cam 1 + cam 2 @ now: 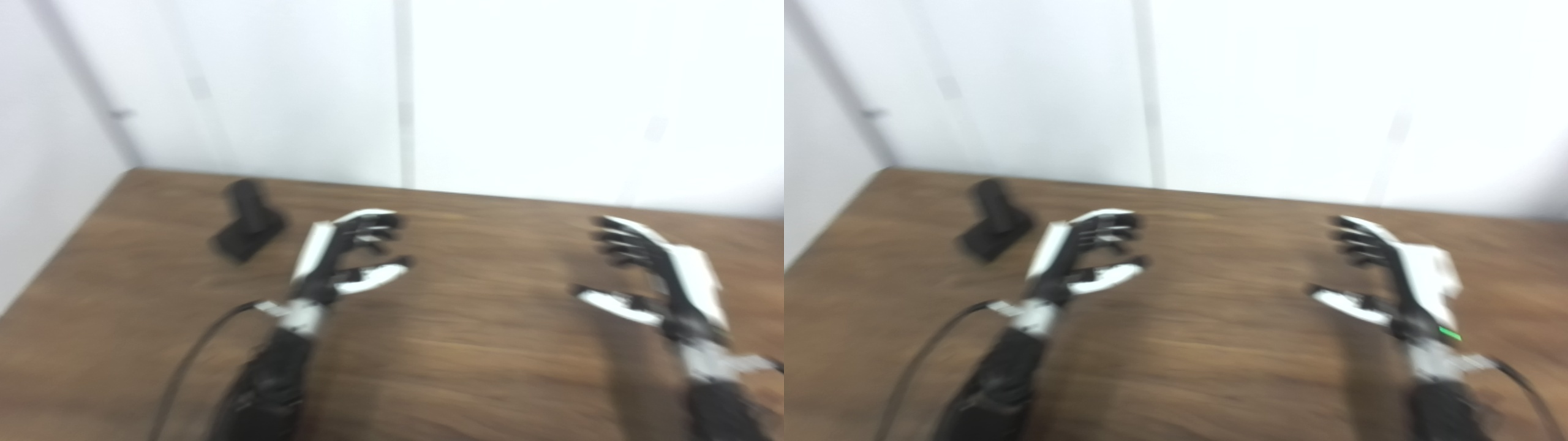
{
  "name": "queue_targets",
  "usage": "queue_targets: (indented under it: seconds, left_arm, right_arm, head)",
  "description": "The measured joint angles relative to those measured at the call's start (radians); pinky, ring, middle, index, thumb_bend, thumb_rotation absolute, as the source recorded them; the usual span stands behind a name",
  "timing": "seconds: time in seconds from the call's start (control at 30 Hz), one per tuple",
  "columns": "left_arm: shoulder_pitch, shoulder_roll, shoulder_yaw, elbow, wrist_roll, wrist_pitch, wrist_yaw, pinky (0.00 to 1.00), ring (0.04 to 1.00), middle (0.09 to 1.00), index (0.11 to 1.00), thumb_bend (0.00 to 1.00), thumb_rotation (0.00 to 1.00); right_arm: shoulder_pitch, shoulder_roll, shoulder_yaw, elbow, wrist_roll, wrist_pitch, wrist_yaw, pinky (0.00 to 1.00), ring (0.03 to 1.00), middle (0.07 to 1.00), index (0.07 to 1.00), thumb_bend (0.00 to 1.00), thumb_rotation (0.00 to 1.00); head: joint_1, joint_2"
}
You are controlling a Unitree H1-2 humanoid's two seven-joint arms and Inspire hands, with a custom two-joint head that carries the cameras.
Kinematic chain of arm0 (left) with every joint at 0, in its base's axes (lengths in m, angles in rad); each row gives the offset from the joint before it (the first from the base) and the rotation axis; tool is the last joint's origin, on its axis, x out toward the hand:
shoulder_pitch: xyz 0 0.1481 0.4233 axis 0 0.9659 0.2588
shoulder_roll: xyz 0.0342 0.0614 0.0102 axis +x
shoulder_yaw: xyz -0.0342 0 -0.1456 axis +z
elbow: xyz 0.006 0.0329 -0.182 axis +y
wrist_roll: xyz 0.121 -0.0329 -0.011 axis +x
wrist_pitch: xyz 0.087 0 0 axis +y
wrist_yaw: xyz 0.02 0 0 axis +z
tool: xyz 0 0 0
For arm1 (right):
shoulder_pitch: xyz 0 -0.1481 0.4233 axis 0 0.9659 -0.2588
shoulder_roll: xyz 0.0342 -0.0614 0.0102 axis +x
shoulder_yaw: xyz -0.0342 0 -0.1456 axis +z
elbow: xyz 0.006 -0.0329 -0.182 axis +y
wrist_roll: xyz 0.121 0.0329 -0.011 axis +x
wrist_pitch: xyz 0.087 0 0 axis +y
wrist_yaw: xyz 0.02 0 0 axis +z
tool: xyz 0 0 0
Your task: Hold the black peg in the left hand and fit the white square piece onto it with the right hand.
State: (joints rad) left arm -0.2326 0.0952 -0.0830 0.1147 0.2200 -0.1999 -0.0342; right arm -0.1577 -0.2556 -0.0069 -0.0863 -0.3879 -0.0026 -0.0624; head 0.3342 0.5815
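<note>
The picture is blurred. The black peg (248, 223), a short post on a flat black base, stands on the brown table (478, 367) at the far left. My left hand (343, 257) is open and empty, just right of and nearer than the peg, not touching it. My right hand (655, 275) is open and empty over the right side of the table, palm facing left. I cannot make out the white square piece; a white patch at the right hand's outer side (1442, 269) may be the hand's back or the piece.
A white wall (490, 92) rises behind the table's far edge. The table's left edge (61, 251) runs diagonally near the peg. A black cable (190, 361) hangs along my left forearm.
</note>
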Motion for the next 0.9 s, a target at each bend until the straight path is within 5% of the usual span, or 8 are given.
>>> queue_targets:
  seconds: [0.27,0.63,0.9]
  left_arm:
    - [-0.002,-0.026,-0.025,0.053,0.055,-0.003,0.028,0.51,0.637,0.706,0.667,0.62,0.12]
    - [-0.002,-0.026,-0.03,0.077,0.055,-0.008,0.033,0.54,0.664,0.709,0.681,0.66,0.17]
    - [0.0,-0.028,-0.044,0.093,0.079,-0.011,0.049,0.53,0.651,0.706,0.673,0.64,0.18]
  right_arm:
    - [0.007,-0.001,-0.006,-0.012,0.021,0.012,0.016,0.59,0.651,0.703,0.743,0.58,0.0]
    - [0.029,0.012,-0.004,-0.019,-0.022,0.012,0.01,0.55,0.634,0.673,0.72,0.6,0.0]
    - [0.033,0.016,-0.005,-0.043,-0.014,0.015,0.014,0.51,0.61,0.669,0.706,0.61,0.0]
  head:
    - [0.04,-0.023]
    - [0.042,-0.114]
    - [0.045,-0.118]
